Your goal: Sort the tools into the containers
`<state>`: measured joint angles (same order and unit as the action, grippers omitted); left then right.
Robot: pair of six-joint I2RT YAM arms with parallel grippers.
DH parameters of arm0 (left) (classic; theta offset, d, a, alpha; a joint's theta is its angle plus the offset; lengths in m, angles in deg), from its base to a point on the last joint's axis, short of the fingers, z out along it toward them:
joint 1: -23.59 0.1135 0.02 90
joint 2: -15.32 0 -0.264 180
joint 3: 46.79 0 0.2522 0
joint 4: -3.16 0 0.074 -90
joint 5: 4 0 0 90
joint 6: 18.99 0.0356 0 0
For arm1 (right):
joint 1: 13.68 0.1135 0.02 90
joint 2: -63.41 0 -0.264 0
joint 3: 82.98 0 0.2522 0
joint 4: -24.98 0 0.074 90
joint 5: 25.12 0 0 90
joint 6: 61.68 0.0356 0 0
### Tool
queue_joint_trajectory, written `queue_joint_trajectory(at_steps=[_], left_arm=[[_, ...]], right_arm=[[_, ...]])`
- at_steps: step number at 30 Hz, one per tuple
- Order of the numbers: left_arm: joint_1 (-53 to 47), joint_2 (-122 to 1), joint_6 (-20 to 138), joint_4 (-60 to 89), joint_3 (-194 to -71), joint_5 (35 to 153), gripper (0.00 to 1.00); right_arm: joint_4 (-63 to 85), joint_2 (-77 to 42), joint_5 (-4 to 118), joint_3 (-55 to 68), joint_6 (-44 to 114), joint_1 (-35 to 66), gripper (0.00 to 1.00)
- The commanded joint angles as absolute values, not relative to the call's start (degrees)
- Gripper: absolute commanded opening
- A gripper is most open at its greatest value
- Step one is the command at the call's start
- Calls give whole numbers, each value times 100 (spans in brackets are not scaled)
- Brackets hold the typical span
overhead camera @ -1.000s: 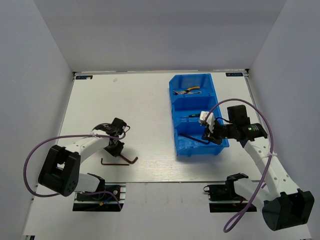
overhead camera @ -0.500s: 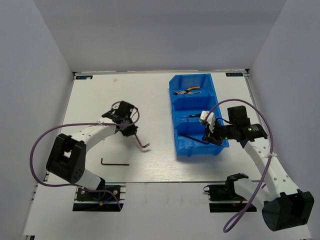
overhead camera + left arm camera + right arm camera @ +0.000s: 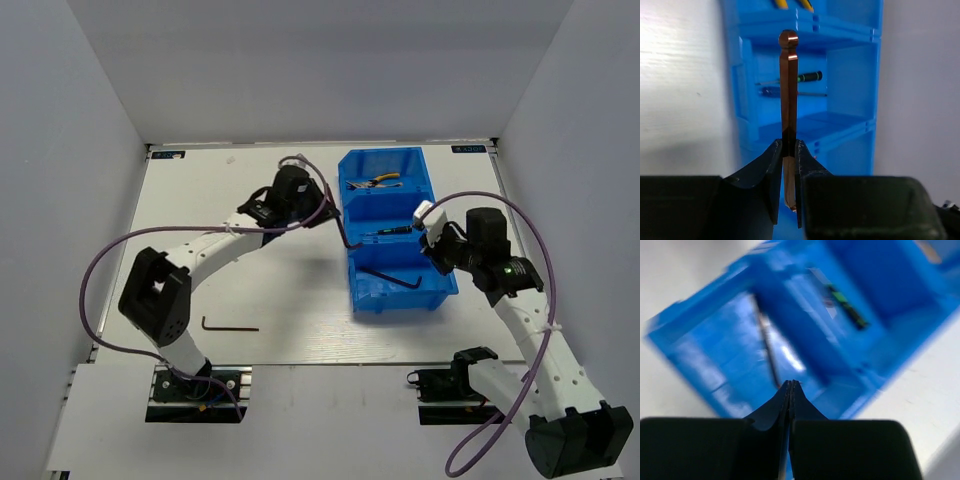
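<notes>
**Left hand held a hex key beside the blue bin**

The left hand (image 3: 788, 150) was pinched narrow on a dark brown L-shaped metal hex key (image 3: 788, 90). The key's long shaft pointed out from the fingers toward the bright blue three-compartment plastic bin (image 3: 400, 298). In the top view, that hand hung just off the bin's left wall, by the middle compartment. The right hand (image 3: 791, 385) was fully closed with nothing in it, above the bin's right side. A second hex key (image 3: 395, 276) lay in the near compartment. A third hex key (image 3: 232, 327) lay on the white table (image 3: 190, 190), well apart from the bin. Two thin screwdrivers (image 3: 385, 232) lay in the middle compartment and yellow-handled pliers (image 3: 381, 181) in the far one.
</notes>
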<state>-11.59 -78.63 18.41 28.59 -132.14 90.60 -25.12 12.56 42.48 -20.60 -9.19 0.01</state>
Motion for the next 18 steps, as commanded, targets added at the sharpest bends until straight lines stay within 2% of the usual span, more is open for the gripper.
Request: queue_joint_trajectory(at_steps=[1,4,6,13,18], left_arm=[[-1586,-7846,1266,2606,-13586,8751,0],[-1963,-8004,993,2755,-13771,8381,0],[-2157,-8074,721,2809,-13851,8074,0],[-2904,-8293,-351,3862,-14281,6757,0],[-3257,-8671,-765,4039,-14351,6316,0]], right_arm=[[-1244,1481,6015,-2193,141,-41,0],[-1032,1446,6951,-2079,520,-76,0],[-1031,1428,7129,-2000,732,-138,0],[-1189,1560,7120,-1965,872,-199,0],[-1268,1621,6971,-1965,934,-217,0]])
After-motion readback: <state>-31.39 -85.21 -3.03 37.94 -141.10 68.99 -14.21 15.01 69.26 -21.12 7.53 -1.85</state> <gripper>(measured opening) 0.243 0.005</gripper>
